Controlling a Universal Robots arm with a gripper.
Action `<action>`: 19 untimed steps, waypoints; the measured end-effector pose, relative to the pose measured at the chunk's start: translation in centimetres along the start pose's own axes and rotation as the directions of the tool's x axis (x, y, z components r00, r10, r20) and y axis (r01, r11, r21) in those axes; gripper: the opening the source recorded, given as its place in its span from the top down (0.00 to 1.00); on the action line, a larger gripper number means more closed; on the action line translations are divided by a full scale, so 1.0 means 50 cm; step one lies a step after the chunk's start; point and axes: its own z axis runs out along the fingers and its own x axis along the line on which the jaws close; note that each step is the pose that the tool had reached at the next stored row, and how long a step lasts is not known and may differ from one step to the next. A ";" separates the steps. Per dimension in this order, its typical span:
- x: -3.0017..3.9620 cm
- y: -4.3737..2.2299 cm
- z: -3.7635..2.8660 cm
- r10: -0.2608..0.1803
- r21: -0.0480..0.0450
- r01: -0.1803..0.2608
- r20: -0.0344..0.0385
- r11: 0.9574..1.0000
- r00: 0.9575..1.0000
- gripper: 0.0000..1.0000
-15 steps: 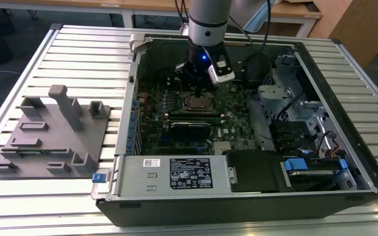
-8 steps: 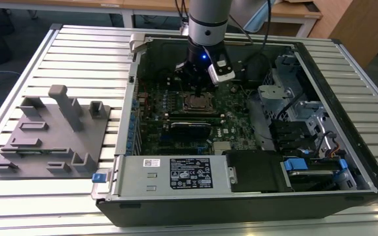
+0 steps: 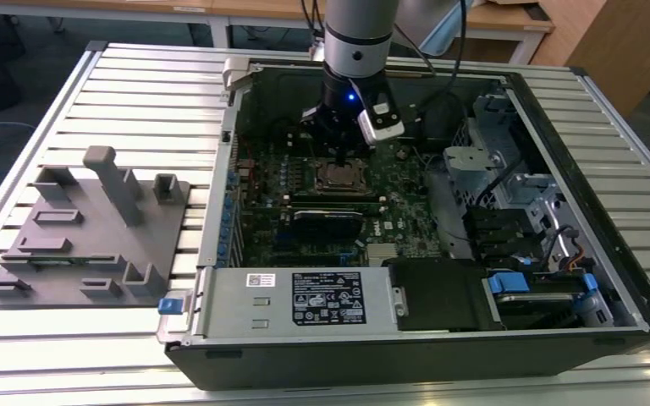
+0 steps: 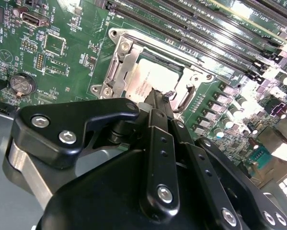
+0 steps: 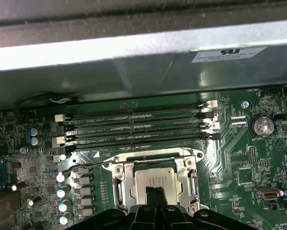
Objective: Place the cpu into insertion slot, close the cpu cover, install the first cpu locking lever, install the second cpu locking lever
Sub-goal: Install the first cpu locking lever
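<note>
The cpu (image 5: 155,181) lies flat in the insertion slot (image 3: 338,176), its pale metal top showing through the window of the cpu cover (image 5: 153,166), which lies down around it. In both wrist views my gripper (image 5: 155,193) is directly over the chip, shut, with its black fingertips (image 4: 155,97) pressed together at or just above the chip's edge and nothing between them. A thin lever rod (image 5: 92,166) sticks out sideways from one corner of the socket. A curved lever end (image 4: 182,99) sits beside the socket's other side. In the exterior view the gripper (image 3: 341,157) hangs over the socket inside the open computer case.
Several long black memory slots (image 5: 133,127) run beside the socket. The case wall (image 5: 143,52) rises just beyond them. A grey power supply box (image 3: 302,298), drive cages (image 3: 506,186) and cables crowd the case. A grey fixture plate (image 3: 82,228) lies on the slatted table at the exterior view's left.
</note>
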 end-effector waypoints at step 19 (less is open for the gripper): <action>0.000 0.000 -0.007 0.000 -0.004 0.000 0.000 1.000 1.000 0.90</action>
